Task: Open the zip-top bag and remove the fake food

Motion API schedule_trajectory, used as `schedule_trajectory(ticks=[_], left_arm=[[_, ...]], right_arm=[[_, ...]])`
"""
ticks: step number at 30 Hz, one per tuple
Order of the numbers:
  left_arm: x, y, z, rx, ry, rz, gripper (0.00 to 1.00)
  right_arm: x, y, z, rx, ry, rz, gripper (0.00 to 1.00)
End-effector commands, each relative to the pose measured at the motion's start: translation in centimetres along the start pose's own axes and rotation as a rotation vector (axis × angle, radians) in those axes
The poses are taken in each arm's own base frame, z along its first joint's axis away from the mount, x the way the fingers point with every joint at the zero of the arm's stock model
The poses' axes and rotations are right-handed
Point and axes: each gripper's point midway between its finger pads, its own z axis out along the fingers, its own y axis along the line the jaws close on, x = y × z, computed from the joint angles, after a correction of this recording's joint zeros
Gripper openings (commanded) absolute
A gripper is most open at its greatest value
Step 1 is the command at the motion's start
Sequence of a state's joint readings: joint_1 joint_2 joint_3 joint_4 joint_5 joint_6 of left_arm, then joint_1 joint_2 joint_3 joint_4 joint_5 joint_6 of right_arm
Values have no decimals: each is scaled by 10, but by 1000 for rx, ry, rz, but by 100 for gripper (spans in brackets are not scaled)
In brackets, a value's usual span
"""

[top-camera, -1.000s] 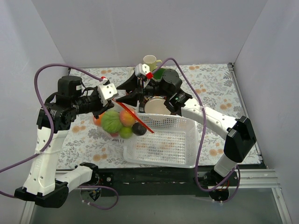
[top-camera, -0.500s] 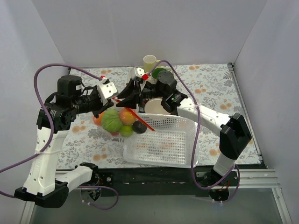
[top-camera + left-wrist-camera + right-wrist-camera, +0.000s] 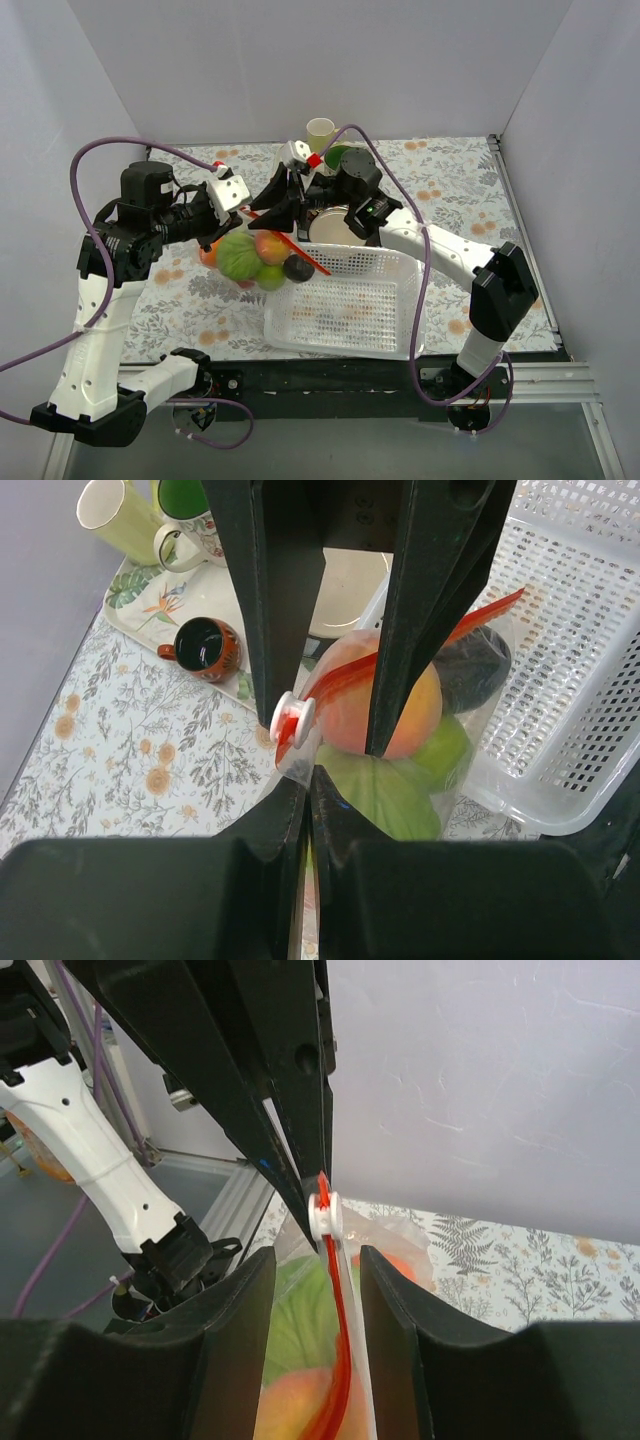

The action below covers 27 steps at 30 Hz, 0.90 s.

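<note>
The zip-top bag [image 3: 262, 258] hangs in the air to the left of the basket, its orange-red zip strip [image 3: 345, 670] on top. Inside is fake food: a green cabbage [image 3: 238, 257], a peach [image 3: 395, 705], a dark plum [image 3: 297, 268] and a lime [image 3: 440, 755]. My left gripper [image 3: 308, 775] is shut on the bag's corner just below the white slider [image 3: 292, 717]; it also shows in the top view [image 3: 238, 220]. My right gripper [image 3: 315, 1255] is open, its jaws on either side of the zip strip [image 3: 335, 1360] just under the slider [image 3: 324, 1216]; it also shows in the top view [image 3: 272, 203].
A white perforated basket [image 3: 360, 310] stands at the front centre, right under the bag's right end. Behind it a tray [image 3: 150, 605] holds a cream cup [image 3: 320, 130], a green cup [image 3: 338, 157], a dark red cup [image 3: 203, 645] and a white plate [image 3: 330, 225].
My right gripper has moved slightly toward the front. The bag has shifted only slightly; my left gripper keeps its hold.
</note>
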State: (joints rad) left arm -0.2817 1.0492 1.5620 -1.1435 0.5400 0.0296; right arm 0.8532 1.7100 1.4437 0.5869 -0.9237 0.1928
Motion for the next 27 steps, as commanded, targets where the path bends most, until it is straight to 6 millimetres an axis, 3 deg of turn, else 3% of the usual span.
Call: schedule_trajectory(ticks=[1,10,16,23,27], left_arm=[[-12,0,-7,-19,-51,29,0],[-13,0,-9,-27,-53,27,0],[-15,0,-10,-31,-60,28,0],[-18,1,-12,-39,-66,30,0],[-21,3,-12,-44,-75,35,0]], right_arm=[[-53,13,3,-38,-88,-117,49],[-57,11,5,-45,-90,-116,46],[-58,12,6,-50,-86,-120,36],[-56,9,7,-52,-81,-109,12],[-54,3,7,-24,-64,-104,7]])
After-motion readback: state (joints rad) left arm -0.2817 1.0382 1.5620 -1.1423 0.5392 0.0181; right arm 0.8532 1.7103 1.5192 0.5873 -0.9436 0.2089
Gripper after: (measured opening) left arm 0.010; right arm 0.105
